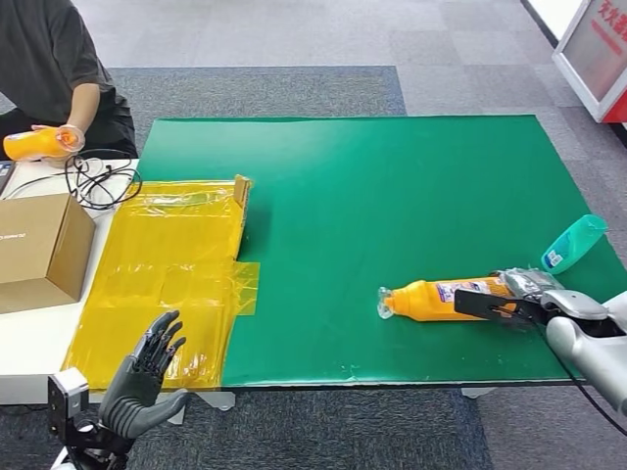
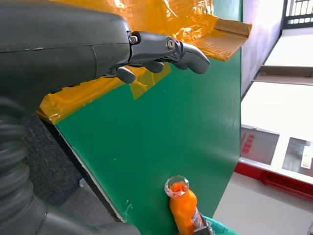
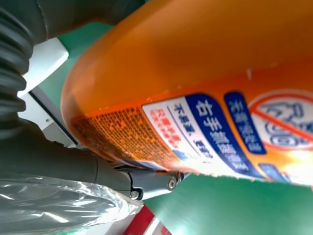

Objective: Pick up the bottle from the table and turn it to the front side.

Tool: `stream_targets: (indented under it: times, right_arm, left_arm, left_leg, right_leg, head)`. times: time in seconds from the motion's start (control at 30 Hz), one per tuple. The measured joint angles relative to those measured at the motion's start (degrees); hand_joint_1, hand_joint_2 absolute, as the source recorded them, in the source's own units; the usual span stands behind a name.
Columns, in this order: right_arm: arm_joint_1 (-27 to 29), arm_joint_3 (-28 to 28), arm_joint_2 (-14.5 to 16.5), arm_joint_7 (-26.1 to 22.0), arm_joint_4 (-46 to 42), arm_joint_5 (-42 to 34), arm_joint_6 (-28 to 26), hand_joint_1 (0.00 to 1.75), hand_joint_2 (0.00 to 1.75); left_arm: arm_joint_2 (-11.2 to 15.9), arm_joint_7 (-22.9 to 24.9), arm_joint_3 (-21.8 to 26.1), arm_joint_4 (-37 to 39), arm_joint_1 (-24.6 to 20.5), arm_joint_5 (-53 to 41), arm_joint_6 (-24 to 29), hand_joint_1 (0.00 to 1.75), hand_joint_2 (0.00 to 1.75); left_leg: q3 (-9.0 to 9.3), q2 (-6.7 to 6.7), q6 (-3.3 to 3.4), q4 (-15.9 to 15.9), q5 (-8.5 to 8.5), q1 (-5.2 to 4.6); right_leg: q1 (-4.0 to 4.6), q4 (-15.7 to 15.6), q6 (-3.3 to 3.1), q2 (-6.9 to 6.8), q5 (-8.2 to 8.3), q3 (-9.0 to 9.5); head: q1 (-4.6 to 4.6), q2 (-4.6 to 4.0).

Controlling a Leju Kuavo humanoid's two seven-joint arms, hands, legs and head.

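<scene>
Head view: right hand (image 1: 517,294) grips sideways-held bottle (image 1: 444,298), cap pointing left; left hand (image 1: 148,377) spread, holding nothing.

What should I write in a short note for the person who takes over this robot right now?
Right hand: grips the base end of the orange bottle, which is held on its side just above the green mat, cap toward the robot's left.
Left hand: open, holds nothing, near the yellow film at the table's near edge.
Done: bottle grasped.
Left: turn it to the front side.
</scene>
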Motion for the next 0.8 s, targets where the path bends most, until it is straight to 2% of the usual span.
stream_targets:
  times: [0.2,0.4,0.57,0.67,0.8]
  right_arm:
    - [4.81,-2.25,-0.54,2.26,-7.31,-1.4,-6.45,1.75,1.75]
    - [13.03,-10.02,0.36,0.63,-18.69,-1.66,-12.69,1.75,1.75]
    - [19.53,-16.8,4.49,-2.53,-27.2,-4.88,-16.01,1.75,1.75]
    - [22.29,-19.53,8.28,-3.86,-30.92,-8.36,-16.97,1.75,1.75]
    - [24.7,-21.01,14.42,-3.04,-34.17,-12.36,-17.79,1.75,1.75]
  left_arm:
    - [0.02,0.08,-0.01,0.01,0.41,-0.04,0.1,0.0,1.75]
    - [-0.27,0.02,-0.04,-0.07,0.66,-0.83,-0.04,0.0,1.75]
    - [-0.59,-0.48,-0.89,-0.2,0.37,-1.23,0.26,0.0,1.75]
    - [-0.62,-0.99,-1.91,-0.45,-0.39,-1.81,1.2,0.0,1.75]
    - [-0.59,-1.08,-3.37,-1.35,-2.16,-3.25,3.26,0.0,1.75]
  left_leg:
    - [-0.03,-0.01,0.0,0.0,0.0,0.0]
    - [-0.12,-0.1,0.0,0.0,0.0,0.01]
    - [-0.12,-0.11,0.0,0.0,0.0,0.01]
    - [-0.11,-0.11,-0.01,0.0,0.01,0.02]
    - [-0.09,-0.1,-0.04,0.0,0.04,0.04]
  right_leg:
    - [0.0,0.0,0.0,-0.01,0.0,-0.02]
    - [0.0,0.0,0.0,-0.08,-0.02,-0.04]
    - [0.01,0.0,0.0,-0.08,-0.02,-0.04]
    - [0.02,0.0,-0.01,-0.08,-0.01,-0.04]
    - [0.06,0.01,-0.01,-0.07,-0.01,-0.04]
  head:
    - [0.0,0.0]
    - [0.01,0.0]
    - [0.01,0.0]
    - [0.0,0.0]
    - [-0.01,0.0]
